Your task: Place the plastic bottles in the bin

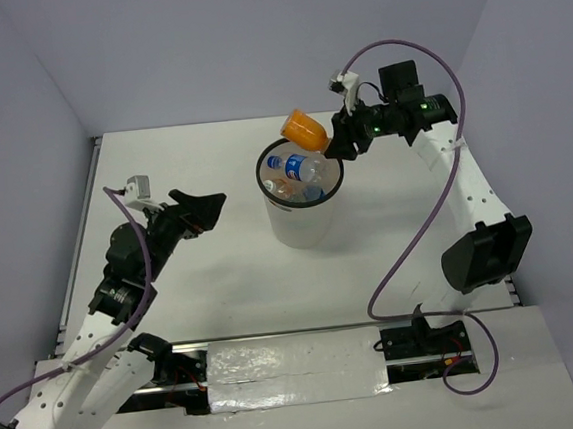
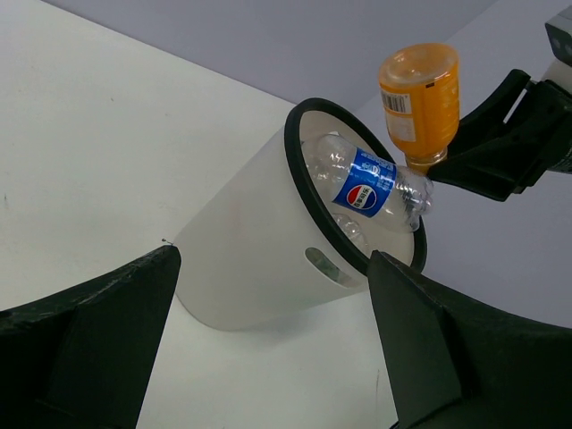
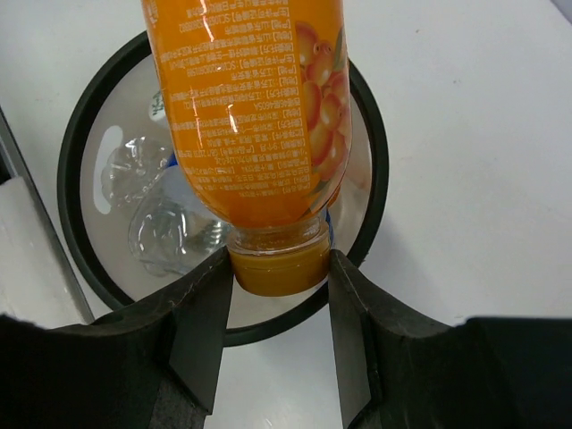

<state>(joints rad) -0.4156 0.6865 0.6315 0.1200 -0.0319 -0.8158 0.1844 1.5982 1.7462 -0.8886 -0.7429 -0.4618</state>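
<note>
The bin [image 1: 302, 223] stands upright mid-table, translucent white with a black rim. A clear bottle with a blue label [image 1: 297, 165] lies across its top, with other clear bottles [image 3: 152, 223] beneath it. My right gripper [image 1: 339, 148] is shut on the cap of the small orange bottle [image 1: 303, 128] and holds it tilted over the bin's far right rim. The right wrist view shows the fingers [image 3: 201, 304] pinching the cap, with the orange bottle [image 3: 255, 116] above the bin's rim [image 3: 80, 143]. My left gripper [image 1: 211, 209] is open and empty, left of the bin.
The left wrist view shows the bin's wall [image 2: 250, 259], the blue-labelled bottle [image 2: 366, 188] and the orange bottle [image 2: 420, 98] beyond my left gripper [image 2: 275, 268]. The right arm's purple cable [image 1: 420, 243] loops over the table at right.
</note>
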